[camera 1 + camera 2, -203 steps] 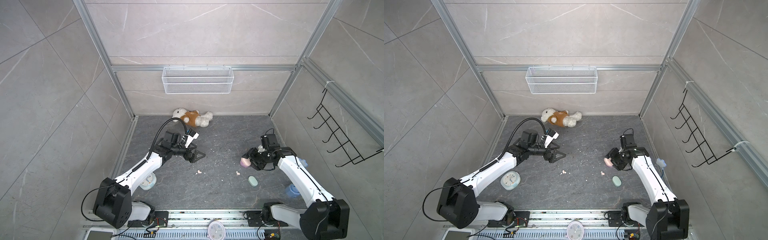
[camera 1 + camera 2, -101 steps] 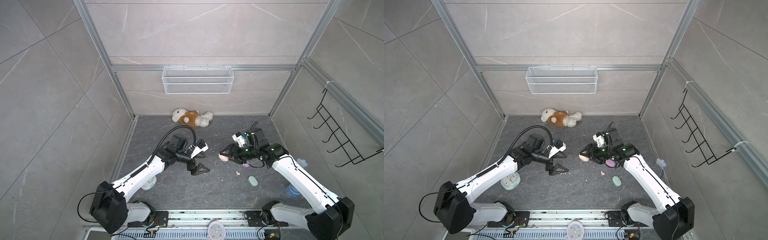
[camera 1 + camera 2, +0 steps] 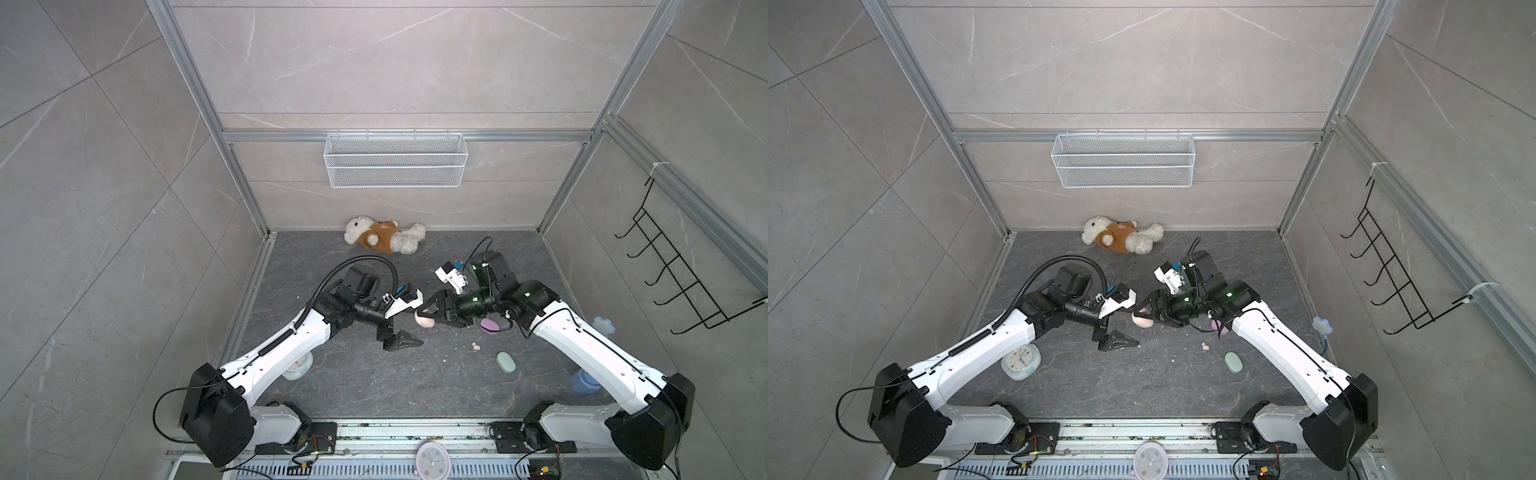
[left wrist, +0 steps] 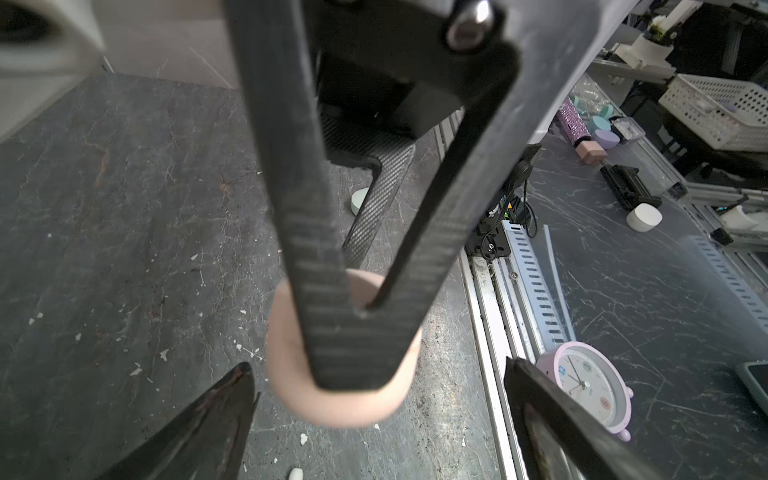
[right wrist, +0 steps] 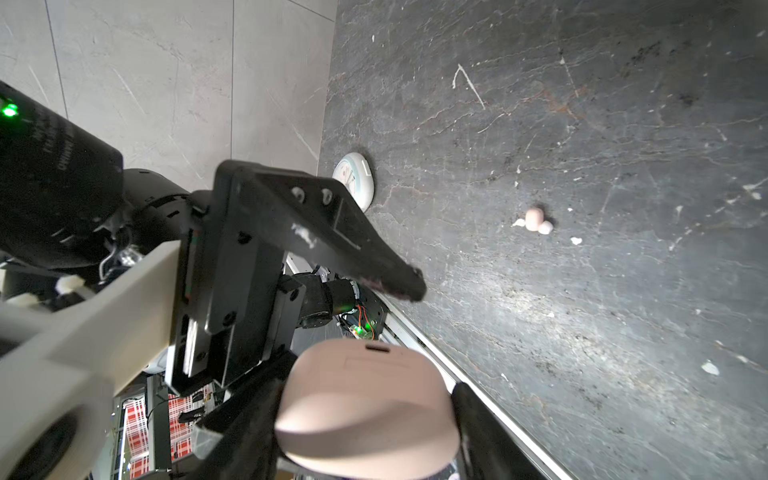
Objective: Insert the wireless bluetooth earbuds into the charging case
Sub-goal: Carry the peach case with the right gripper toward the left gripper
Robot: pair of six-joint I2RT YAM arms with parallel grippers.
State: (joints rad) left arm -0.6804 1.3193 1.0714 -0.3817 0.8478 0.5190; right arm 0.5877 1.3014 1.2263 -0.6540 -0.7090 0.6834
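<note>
- Aloft at centre: smooth peach pebble-shaped plastic charging case point(image 5: 365, 399), pinched across its sides by right gripper point(image 3: 428, 316).
- Left gripper point(image 4: 378, 370): jaws wide, empty, just beside case.
- Two tiny bean-shaped peach wireless bluetooth earbuds point(image 3: 475, 346): on floor point(image 3: 415, 386) near case, right arm's side; likely light, slippery; pinch across broad body.

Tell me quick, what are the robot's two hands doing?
Left hand: open, holding nothing.
Right hand: closed on the peach case.

Desk point(image 3: 374, 386) free at 6 o'clock, left arm point(image 3: 291, 336) and right arm point(image 3: 582, 340) with peach case point(image 3: 424, 320) blocking centre, teddy bear point(image 3: 384, 237) at 12, mint case point(image 3: 506, 361), peach earbuds point(image 3: 475, 346) at 4, clock point(image 3: 296, 370) at 8
</note>
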